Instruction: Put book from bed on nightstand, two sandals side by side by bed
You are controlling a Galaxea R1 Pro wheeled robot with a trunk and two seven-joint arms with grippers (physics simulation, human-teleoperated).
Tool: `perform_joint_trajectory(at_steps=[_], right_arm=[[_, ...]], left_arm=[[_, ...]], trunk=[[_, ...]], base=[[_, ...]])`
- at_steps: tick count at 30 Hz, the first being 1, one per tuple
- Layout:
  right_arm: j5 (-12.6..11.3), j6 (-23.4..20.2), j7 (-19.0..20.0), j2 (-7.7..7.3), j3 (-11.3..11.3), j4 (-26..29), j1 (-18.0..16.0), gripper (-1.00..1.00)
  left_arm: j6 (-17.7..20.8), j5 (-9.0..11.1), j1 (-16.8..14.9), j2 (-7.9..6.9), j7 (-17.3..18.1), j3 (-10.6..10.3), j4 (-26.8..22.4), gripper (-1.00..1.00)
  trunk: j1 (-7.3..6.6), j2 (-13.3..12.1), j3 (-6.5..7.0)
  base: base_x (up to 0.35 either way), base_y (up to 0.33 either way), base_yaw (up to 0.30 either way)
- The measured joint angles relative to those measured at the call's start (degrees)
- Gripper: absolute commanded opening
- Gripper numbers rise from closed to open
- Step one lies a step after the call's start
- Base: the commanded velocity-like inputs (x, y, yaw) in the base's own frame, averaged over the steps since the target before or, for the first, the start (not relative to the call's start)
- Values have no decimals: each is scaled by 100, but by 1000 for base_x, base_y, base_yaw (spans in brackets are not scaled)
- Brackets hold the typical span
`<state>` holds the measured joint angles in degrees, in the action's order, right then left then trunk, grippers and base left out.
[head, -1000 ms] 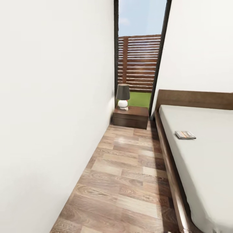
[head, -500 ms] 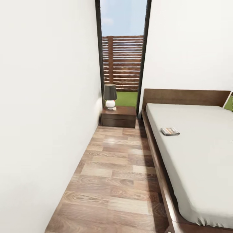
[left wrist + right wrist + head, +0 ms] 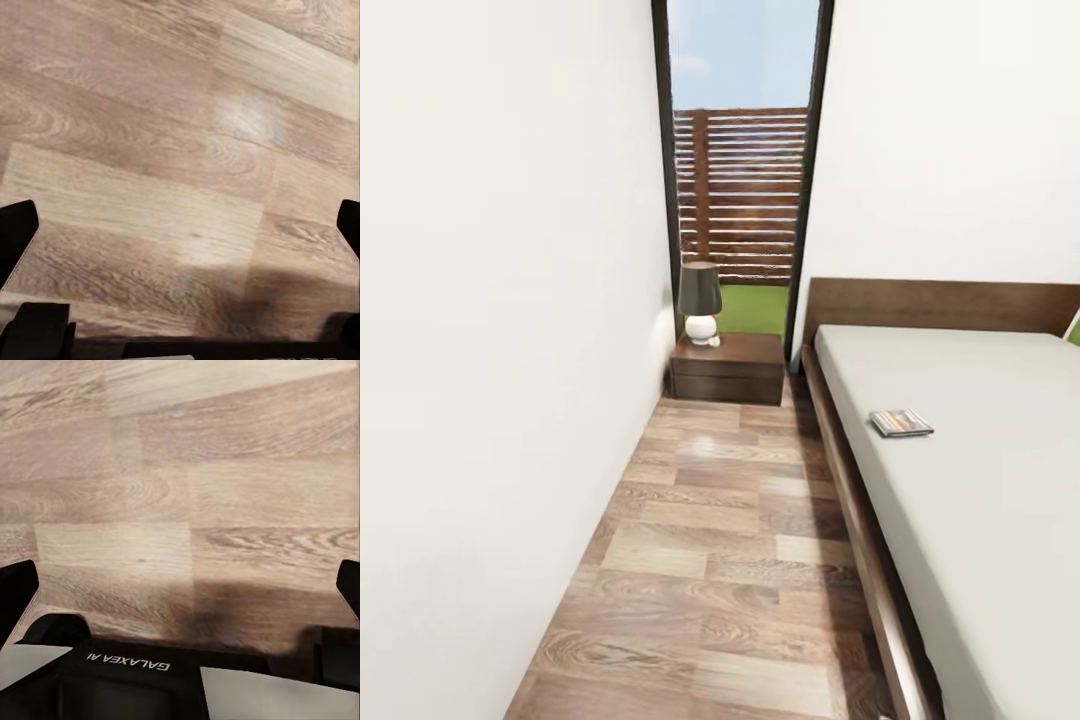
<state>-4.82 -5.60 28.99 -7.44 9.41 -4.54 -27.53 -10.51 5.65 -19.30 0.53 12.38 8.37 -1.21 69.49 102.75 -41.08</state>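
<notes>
Clearly nothing is done yet: the book (image 3: 902,423) lies on the bed (image 3: 980,480) at right, the nightstand (image 3: 727,366) waits far ahead under its lamp (image 3: 700,304), and the left tool (image 3: 180,225) and right tool (image 3: 180,585) hang wide apart, empty, over the wood floor (image 3: 720,540).

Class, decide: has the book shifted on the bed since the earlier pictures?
No. The book keeps its spot on the bed relative to the headboard; the camera moved.

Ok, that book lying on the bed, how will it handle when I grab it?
The book looks thin and flat, so probably light and a bit floppy. It lies flush on the soft-looking mattress of the bed, so getting fingers under an edge may be awkward; pushing might just slide it.
</notes>
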Motion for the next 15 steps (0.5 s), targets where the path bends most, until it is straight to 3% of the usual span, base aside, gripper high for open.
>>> perform_joint_trajectory(at_steps=[15], right_arm=[[3,0,0,0,0,0,0,100]], left_arm=[[0,0,0,0,2,3,1,100]], trunk=[[0,0,0]], base=[[331,0,-19]])
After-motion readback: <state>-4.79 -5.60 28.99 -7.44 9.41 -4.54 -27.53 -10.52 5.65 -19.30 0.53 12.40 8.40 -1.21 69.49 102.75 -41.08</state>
